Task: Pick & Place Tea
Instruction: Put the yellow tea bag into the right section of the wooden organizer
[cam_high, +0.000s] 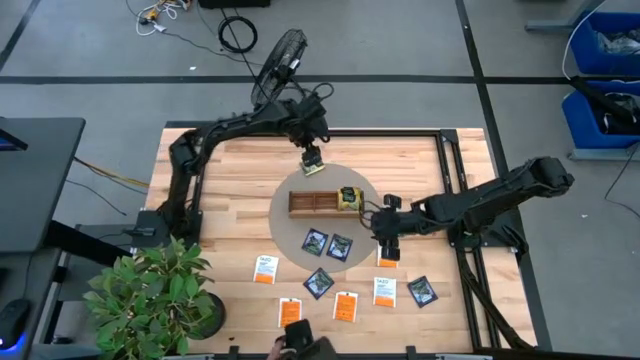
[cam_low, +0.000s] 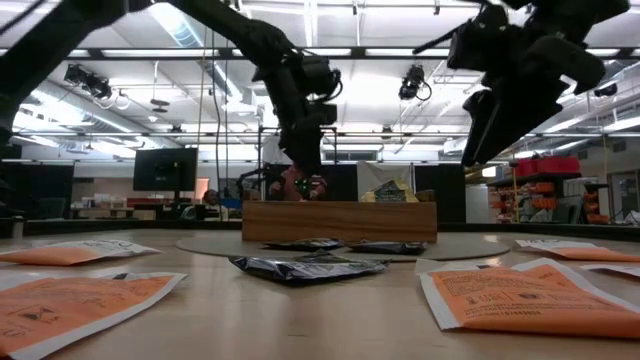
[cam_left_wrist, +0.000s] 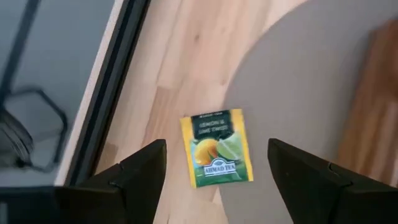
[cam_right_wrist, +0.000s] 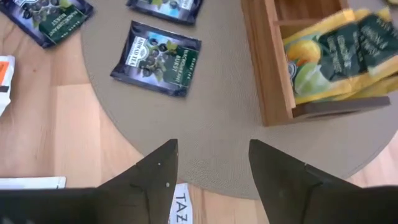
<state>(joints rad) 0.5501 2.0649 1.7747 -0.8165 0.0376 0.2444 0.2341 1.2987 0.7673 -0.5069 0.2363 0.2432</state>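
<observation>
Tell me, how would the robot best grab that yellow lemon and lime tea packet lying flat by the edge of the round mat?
Probably straight from above. The lemon-lime packet lies flat, half on the round mat, so only its thin edges offer a grip. The left gripper hangs open over it, one finger on each side; closing across the two long side edges looks best.

Wooden tray (cam_high: 312, 203) on round mat (cam_high: 283, 228), tea packets (cam_high: 327, 243) scattered, potted plant (cam_high: 150, 290) at corner
</observation>
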